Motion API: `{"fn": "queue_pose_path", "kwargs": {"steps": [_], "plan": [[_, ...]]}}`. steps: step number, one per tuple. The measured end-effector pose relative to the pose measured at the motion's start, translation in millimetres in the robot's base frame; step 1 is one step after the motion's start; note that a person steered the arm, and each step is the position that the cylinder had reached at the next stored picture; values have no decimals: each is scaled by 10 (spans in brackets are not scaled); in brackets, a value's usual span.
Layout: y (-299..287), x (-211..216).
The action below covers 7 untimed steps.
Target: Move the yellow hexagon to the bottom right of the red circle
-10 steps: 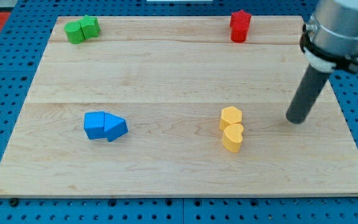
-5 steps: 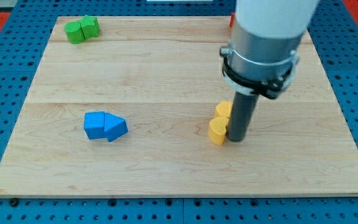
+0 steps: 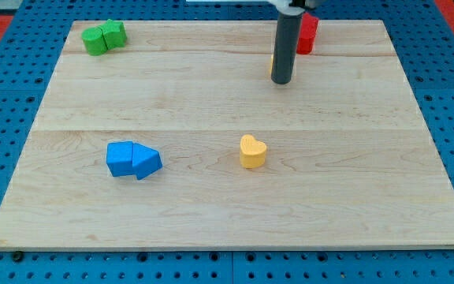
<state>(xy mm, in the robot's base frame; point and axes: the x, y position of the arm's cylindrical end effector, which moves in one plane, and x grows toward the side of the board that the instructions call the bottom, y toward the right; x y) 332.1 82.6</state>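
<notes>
My tip stands on the board near the view's top, right of centre. A thin yellow sliver shows at the rod's left edge; this is the yellow hexagon, almost wholly hidden behind the rod. The red block sits just to the upper right of the rod and is partly covered by it. The hexagon lies to the lower left of the red block, close to it. Whether the tip touches the hexagon cannot be told.
A yellow heart lies alone at the board's middle. A blue cube and a blue wedge-like block touch at the left. Two green blocks sit together at the top left corner.
The rod swept in from the right to the yellow pair, then pushed the hexagon up toward the red block. The yellow heart was nudged left and stays behind alone.
</notes>
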Motion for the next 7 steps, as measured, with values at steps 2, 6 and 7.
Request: {"fn": "queue_pose_path", "kwargs": {"steps": [2,6,7], "plan": [[-268,-376],[667,-34],[680,720]]}}
